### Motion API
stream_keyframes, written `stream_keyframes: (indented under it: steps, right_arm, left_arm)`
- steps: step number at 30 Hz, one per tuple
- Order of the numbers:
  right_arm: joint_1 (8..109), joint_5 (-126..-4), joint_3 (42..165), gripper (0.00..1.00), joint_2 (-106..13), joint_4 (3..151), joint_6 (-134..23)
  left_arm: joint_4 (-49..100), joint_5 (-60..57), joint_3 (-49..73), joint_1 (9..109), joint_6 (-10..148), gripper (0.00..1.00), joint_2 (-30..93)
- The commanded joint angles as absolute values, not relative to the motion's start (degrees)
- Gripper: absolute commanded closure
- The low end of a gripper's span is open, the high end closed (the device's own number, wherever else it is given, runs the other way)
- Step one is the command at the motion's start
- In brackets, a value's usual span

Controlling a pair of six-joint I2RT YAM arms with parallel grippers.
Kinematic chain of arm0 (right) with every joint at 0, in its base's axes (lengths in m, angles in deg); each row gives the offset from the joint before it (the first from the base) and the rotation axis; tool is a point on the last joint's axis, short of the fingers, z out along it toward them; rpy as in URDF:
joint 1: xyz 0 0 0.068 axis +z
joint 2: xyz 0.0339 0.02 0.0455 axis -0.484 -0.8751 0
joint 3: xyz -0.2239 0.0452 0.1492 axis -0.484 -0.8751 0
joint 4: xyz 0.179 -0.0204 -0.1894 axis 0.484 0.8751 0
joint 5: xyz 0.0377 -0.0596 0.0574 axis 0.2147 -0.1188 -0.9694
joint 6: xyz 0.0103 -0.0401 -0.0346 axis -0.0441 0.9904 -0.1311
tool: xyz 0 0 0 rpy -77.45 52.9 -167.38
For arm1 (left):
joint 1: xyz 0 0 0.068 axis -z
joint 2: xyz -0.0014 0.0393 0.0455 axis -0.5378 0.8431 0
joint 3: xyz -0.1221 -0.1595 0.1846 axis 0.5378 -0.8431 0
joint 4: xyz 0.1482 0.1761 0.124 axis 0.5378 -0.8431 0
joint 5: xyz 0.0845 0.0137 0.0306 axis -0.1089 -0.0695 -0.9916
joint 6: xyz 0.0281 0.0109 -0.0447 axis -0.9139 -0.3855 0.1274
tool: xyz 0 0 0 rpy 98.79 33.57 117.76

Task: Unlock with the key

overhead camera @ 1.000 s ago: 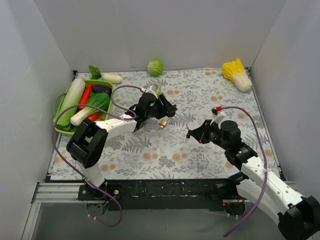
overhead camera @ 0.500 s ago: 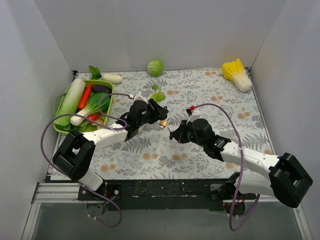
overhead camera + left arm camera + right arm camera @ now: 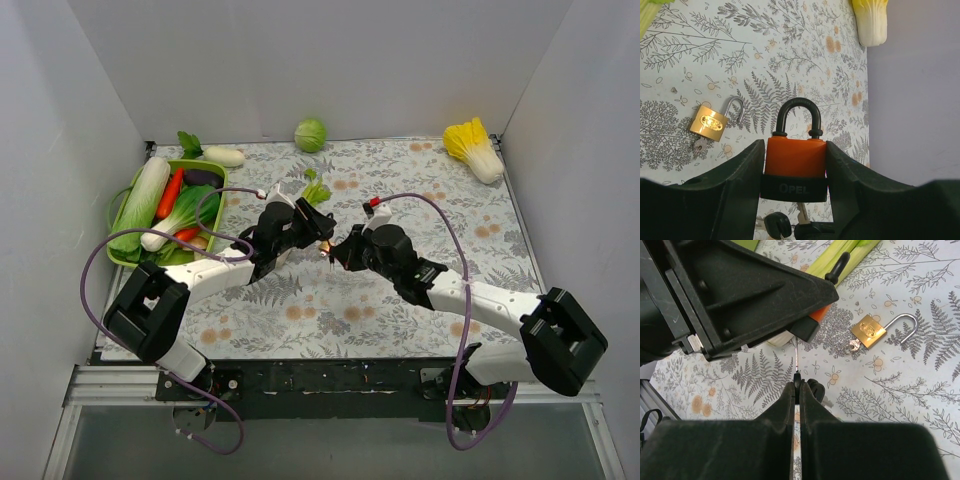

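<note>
The left pincer (image 3: 795, 149) is clamped on the flat sides of the orange-and-black padlock (image 3: 795, 162) and holds it clear of the counter (image 3: 420, 190). The shackle points away from the wrist and the black base faces the other arm, a grip that leaves the keyhole end free. The shackle looks closed, with both legs seated in the body. The right pincer (image 3: 796, 389) is pressed together on the black head of the key (image 3: 796, 360). Its thin silvery blade sticks straight out in front and lines up with the padlock's underside, so the two arms meet nose to nose. The tip reaches the base, but I cannot tell whether it has entered the keyway. A small brass padlock (image 3: 869, 331) lies on the counter just beside them, its shackle swung open and its own key in it, so it likely needs nothing more. The step in hand seems to be insertion; turning would then need the left grip to resist the twist.
</note>
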State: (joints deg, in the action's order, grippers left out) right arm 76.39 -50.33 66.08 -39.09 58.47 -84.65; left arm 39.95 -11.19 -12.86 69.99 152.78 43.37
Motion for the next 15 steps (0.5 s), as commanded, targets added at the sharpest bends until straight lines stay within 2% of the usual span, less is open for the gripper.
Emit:
stream_keyframes:
  steps: [1,15]
  right_arm:
    - [76.7,-48.8,69.9,0.99,-40.6,55.8,-84.1]
    - [77.1,-41.5,71.0,0.99,-41.3,58.3,-85.8]
  left_arm:
    - [42.8,-12.3,-13.2,70.0,152.6,1.00,40.2]
    - [42.6,-13.5,-13.5,70.4,152.4,1.00,39.8]
